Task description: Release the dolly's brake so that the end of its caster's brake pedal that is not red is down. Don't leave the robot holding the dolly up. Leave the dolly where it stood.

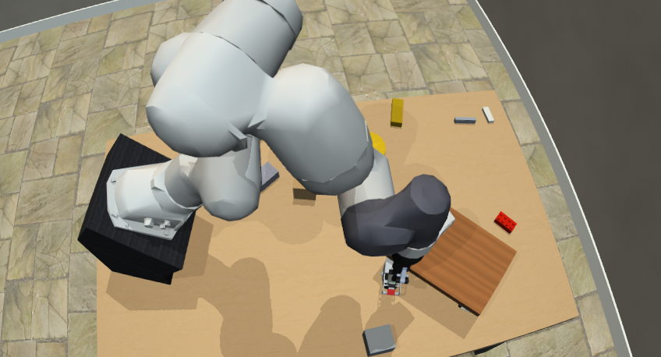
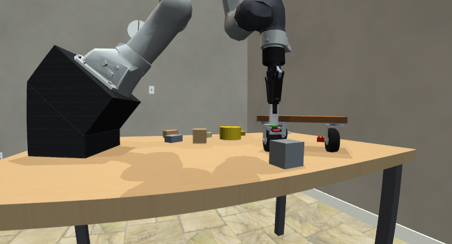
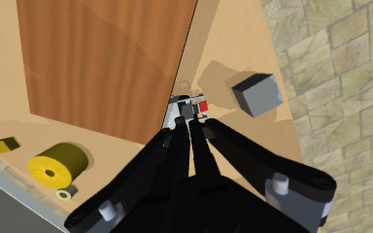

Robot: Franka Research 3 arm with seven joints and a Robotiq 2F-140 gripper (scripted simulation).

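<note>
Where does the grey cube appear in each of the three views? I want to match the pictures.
Top: grey cube at the bottom edge, below the closed gripper.
Exterior: right of centre, on the table's near edge, in front of the caster.
Wrist: upper right, right of the red pedal end.
Shared landmark: the dolly's wooden deck.

Wooden table (image 2: 202, 190) with dolly (image 2: 314, 119), grey cube (image 2: 286, 153), yellow cylinder (image 2: 230, 132).
</note>
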